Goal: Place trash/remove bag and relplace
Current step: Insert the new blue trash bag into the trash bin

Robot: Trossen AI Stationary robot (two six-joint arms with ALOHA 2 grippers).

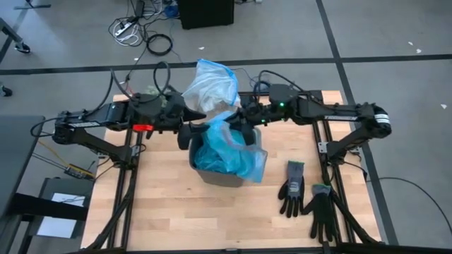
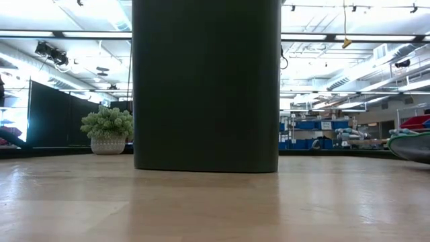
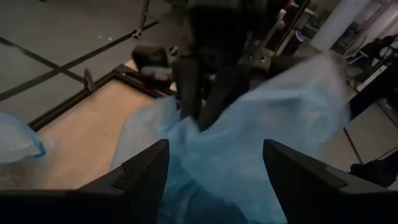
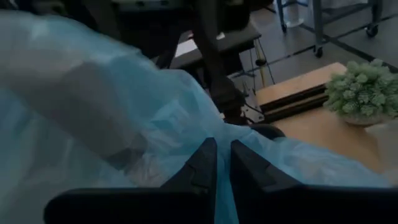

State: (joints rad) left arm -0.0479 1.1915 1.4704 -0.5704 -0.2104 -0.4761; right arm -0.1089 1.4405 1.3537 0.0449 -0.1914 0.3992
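Observation:
A black bin (image 1: pixel 215 173) stands mid-table with a light-blue plastic bag (image 1: pixel 229 148) bulging out of its top. The grey-white bag (image 1: pixel 208 85) lies at the table's far edge, full and bunched. My right gripper (image 4: pixel 222 149) is over the bin's far right rim, shut on the light-blue bag. My left gripper (image 3: pixel 214 171) hovers open at the bin's far left rim (image 1: pixel 189 134). Blue plastic lies between its fingers, and I cannot tell whether they touch it. The trash is out of view. My right gripper pinches a raised fold of the light-blue bag's upper part (image 4: pixel 211 127) between its two fingers; one layer or several, I cannot tell. The fingers come about level from the table's right side. The bag's lower part stays inside the bin.
Two black gloves (image 1: pixel 293 187) (image 1: pixel 321 212) lie on the table's near right. A green fuzzy clump in a pot (image 2: pixel 107 131) stands at the far left. The bin (image 2: pixel 205 84) fills the middle of the low view. Bare wood shows near the front edge.

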